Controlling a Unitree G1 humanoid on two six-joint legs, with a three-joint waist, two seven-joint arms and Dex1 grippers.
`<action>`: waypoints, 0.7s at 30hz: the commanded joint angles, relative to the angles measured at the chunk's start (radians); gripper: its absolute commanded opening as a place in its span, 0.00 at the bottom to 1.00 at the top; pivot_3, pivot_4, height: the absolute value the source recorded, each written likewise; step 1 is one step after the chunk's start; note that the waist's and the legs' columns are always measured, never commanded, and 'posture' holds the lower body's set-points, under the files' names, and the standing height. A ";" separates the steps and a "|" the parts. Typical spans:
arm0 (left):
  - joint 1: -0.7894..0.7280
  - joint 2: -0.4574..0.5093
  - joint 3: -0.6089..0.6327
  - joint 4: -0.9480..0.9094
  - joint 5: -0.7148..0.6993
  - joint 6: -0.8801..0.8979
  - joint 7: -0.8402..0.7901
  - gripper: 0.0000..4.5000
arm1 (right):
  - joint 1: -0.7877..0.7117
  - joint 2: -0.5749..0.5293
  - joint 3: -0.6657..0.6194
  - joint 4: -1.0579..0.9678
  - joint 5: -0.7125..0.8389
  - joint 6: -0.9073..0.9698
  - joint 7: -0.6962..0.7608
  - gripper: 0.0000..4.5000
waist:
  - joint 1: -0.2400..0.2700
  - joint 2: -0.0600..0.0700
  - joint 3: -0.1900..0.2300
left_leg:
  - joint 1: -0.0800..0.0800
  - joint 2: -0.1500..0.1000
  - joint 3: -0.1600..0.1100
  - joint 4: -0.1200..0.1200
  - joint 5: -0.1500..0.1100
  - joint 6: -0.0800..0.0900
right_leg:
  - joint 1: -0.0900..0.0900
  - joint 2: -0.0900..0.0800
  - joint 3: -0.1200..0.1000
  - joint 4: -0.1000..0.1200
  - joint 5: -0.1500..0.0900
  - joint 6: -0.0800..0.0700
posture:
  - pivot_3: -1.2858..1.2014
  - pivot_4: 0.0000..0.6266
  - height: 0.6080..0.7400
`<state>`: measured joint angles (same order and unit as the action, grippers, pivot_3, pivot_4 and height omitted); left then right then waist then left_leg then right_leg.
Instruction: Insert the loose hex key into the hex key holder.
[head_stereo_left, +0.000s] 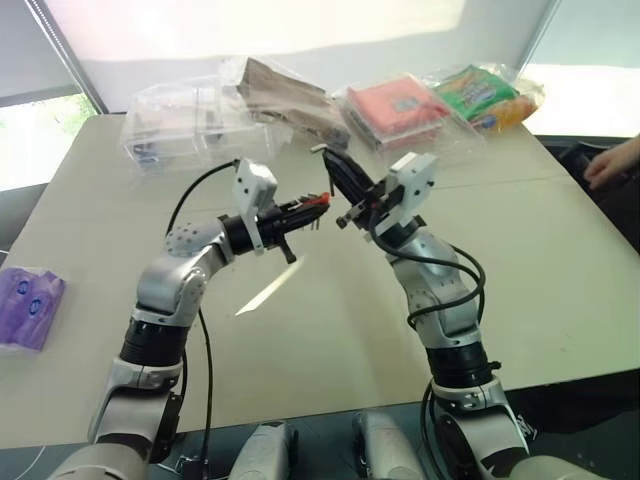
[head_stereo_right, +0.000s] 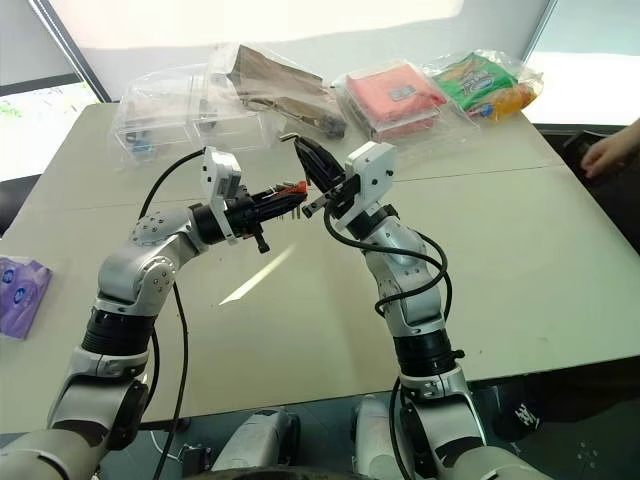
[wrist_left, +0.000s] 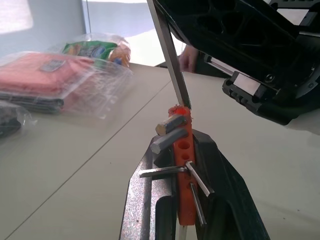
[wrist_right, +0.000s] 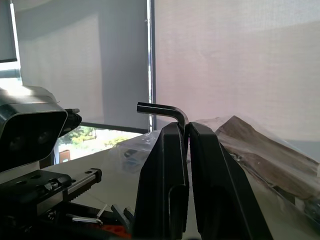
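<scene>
My left gripper (head_stereo_left: 300, 212) is shut on the hex key holder (head_stereo_left: 318, 200), a small red-orange block with several thin metal keys sticking out, held above the table's middle. In the left wrist view the holder (wrist_left: 182, 165) stands between the fingers. My right gripper (head_stereo_left: 333, 162) is shut on the loose hex key (wrist_right: 160, 108), whose bent end pokes out past the fingertips. The key's straight shaft (wrist_left: 172, 60) runs down to the holder's outer end and touches it there. The two grippers are close together in mid-air, the right fingertips above the left ones.
Along the table's far edge lie a clear plastic box (head_stereo_left: 180, 125), a brown packet (head_stereo_left: 290, 95), a pink-red packet (head_stereo_left: 400, 105) and a green-orange packet (head_stereo_left: 480, 92). A purple packet (head_stereo_left: 28, 305) lies at the left edge. A person's hand (head_stereo_left: 612, 160) rests at the right.
</scene>
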<state>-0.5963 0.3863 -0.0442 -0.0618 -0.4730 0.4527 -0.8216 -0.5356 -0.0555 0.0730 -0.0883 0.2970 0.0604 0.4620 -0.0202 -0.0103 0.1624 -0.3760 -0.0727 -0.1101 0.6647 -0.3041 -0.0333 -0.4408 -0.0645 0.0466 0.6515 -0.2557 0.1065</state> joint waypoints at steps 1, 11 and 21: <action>-0.014 -0.001 0.019 -0.048 -0.022 0.001 0.000 0.00 | -0.031 0.016 0.002 -0.024 0.004 -0.020 -0.007 0.00 | 0.000 0.000 0.000 | 0.000 0.000 0.000 0.000 0.000 0.000 | 0.000 0.000 0.000 0.000 0.000 0.000 | 0.52 0.24 1.00; -0.026 -0.016 0.021 -0.035 -0.021 0.001 0.010 0.00 | -0.039 0.027 0.017 -0.030 0.011 -0.014 -0.001 0.00 | 0.000 0.000 0.000 | 0.000 0.000 0.000 0.000 0.000 0.000 | 0.000 0.000 0.000 0.000 0.000 0.000 | 0.52 0.24 1.00; -0.013 -0.018 0.025 -0.038 -0.031 -0.003 0.016 0.00 | -0.034 0.024 0.019 -0.025 0.003 -0.020 -0.005 0.00 | 0.000 0.000 0.000 | 0.000 0.000 0.000 0.000 0.000 0.000 | 0.000 0.000 0.000 0.000 0.000 0.000 | 0.52 0.24 1.00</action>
<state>-0.5972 0.3686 -0.0438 -0.0634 -0.4889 0.4556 -0.8041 -0.5622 -0.0383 0.0914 -0.0882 0.2981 0.0602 0.4575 -0.0201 -0.0103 0.1624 -0.3760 -0.0727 -0.1102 0.6647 -0.3041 -0.0332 -0.4407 -0.0646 0.0466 0.6515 -0.2557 0.1065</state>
